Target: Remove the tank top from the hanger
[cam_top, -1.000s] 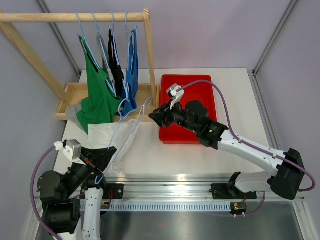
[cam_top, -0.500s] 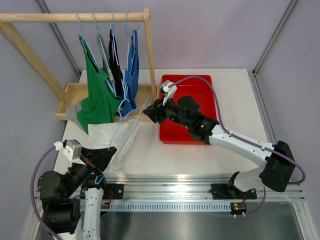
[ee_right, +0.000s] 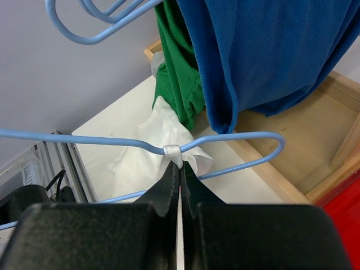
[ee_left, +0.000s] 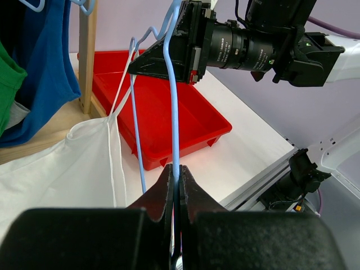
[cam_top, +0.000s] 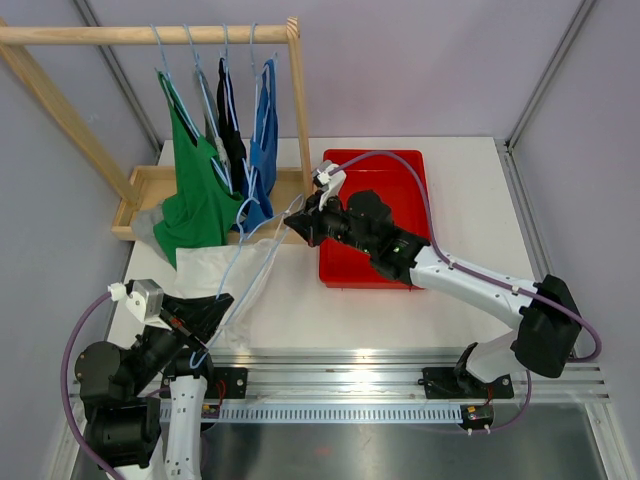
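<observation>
A light blue wire hanger (cam_top: 262,262) slants over the table from front left to the middle. The white tank top (cam_top: 205,272) trails from it onto the tabletop, its thin strap (ee_right: 173,151) looped over the hanger's shoulder. My left gripper (ee_left: 175,171) is shut on the hanger wire (ee_left: 173,101) at the near end. My right gripper (ee_right: 180,167) is shut on the white strap just under the hanger wire (ee_right: 84,138); from above it (cam_top: 300,228) sits at the hanger's far end. White cloth (ee_left: 67,163) lies below the hanger.
A wooden rack (cam_top: 150,33) at the back left holds green (cam_top: 195,190), black (cam_top: 232,130) and blue (cam_top: 265,140) tops on hangers over a wooden base tray (cam_top: 140,185). A red tray (cam_top: 400,175) sits right of the rack post, under my right arm.
My right gripper has moved left from over the red tray to the hanger's far end and shut on the white strap. The left gripper has kept its hold.
</observation>
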You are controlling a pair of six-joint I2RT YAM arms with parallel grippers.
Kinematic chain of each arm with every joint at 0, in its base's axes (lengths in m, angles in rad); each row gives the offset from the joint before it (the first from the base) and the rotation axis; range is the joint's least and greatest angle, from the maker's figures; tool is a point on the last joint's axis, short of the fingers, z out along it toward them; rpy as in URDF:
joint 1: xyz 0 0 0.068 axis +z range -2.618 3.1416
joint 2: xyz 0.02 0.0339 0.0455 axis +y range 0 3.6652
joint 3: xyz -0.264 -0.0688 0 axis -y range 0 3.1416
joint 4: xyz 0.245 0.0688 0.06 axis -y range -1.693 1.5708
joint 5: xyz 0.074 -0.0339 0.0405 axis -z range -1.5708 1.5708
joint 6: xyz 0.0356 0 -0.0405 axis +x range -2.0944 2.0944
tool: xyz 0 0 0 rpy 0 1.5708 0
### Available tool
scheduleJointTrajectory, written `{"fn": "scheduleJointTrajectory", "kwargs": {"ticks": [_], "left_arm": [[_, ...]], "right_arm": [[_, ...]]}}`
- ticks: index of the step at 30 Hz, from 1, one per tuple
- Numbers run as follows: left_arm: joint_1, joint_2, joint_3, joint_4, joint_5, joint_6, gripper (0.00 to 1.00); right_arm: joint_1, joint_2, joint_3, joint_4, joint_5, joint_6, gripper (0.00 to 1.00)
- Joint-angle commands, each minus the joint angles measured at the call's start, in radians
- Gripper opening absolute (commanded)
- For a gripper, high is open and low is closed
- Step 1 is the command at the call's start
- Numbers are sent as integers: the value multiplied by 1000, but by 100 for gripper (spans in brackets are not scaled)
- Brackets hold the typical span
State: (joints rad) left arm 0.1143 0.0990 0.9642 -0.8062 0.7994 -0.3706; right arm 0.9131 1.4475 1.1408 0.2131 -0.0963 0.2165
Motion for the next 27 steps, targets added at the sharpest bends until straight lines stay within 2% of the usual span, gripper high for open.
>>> {"fn": "scheduleJointTrajectory", "kwargs": {"ticks": [1,27], "left_arm": [[1,-10,-2,53,-5,-14,0],[-5,-13,-5,-17,-75,55,0]], "right_arm": [[9,5,53,40,7,-14,0],[9,-16,129,-135,227,-88,0]]}}
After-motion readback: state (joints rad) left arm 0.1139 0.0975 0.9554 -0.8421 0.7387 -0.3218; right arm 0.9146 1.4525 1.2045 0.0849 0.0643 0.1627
